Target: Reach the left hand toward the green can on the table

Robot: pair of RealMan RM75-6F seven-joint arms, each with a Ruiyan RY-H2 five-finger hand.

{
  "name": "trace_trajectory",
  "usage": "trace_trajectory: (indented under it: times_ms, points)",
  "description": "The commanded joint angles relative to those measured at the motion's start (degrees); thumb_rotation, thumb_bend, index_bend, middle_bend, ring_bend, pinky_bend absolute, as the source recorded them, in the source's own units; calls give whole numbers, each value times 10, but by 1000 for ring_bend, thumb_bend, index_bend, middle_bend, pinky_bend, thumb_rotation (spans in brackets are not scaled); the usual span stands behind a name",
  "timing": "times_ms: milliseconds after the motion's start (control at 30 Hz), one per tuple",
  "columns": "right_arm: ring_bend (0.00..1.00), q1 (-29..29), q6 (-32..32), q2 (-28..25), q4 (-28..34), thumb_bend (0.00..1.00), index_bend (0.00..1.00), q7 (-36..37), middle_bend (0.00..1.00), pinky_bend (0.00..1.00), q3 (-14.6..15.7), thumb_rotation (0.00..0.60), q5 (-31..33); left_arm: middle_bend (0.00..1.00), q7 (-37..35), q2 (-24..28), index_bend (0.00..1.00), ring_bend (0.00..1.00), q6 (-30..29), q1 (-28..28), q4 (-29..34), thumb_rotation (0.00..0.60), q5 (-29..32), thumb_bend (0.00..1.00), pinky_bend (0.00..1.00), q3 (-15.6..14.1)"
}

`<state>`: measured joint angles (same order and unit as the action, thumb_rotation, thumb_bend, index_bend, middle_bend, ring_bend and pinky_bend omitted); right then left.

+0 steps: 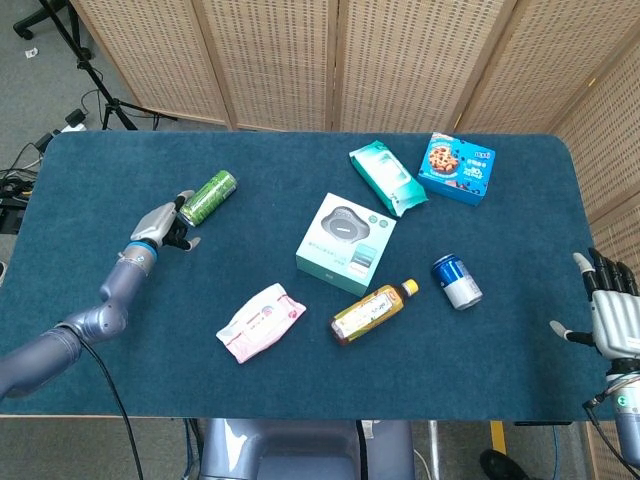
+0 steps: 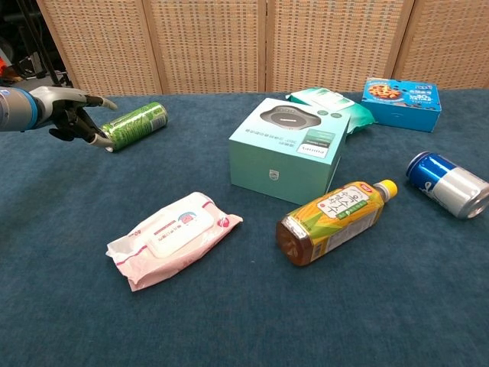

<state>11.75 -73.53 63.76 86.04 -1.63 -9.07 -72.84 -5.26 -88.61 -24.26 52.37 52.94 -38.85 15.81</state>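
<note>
Presently, left hand [image 1: 165, 226]: fingers spread, holding nothing, tips at the near end of the green can [image 1: 208, 197], which lies on its side just beyond it on the table [image 1: 90, 180]. Farther off to the hand's right: teal box [image 1: 346, 243], pink wipes pack [image 1: 261, 321]. Right hand [image 1: 610, 318]: well apart at the opposite table edge, fingers apart, empty.

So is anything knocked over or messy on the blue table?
Yes, three drinks lie on their sides: the green can by the left robot hand, the blue can and the tea bottle. Nothing looks spilled.
</note>
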Motion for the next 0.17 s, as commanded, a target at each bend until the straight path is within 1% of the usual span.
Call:
trace_trajectory:
  times_ms: [33,167]
  points:
    - [0,0,0,0,0,0,0,0,0,0,0,600,0,963,-3,-4,0,992,4,2,-5,600,0,376,1000,-1]
    - [0,0,0,-1,0,0,0,1,0,0,0,600,0,963,-7,-10,0,992,12,6,-12,600,2,414,1000,-1]
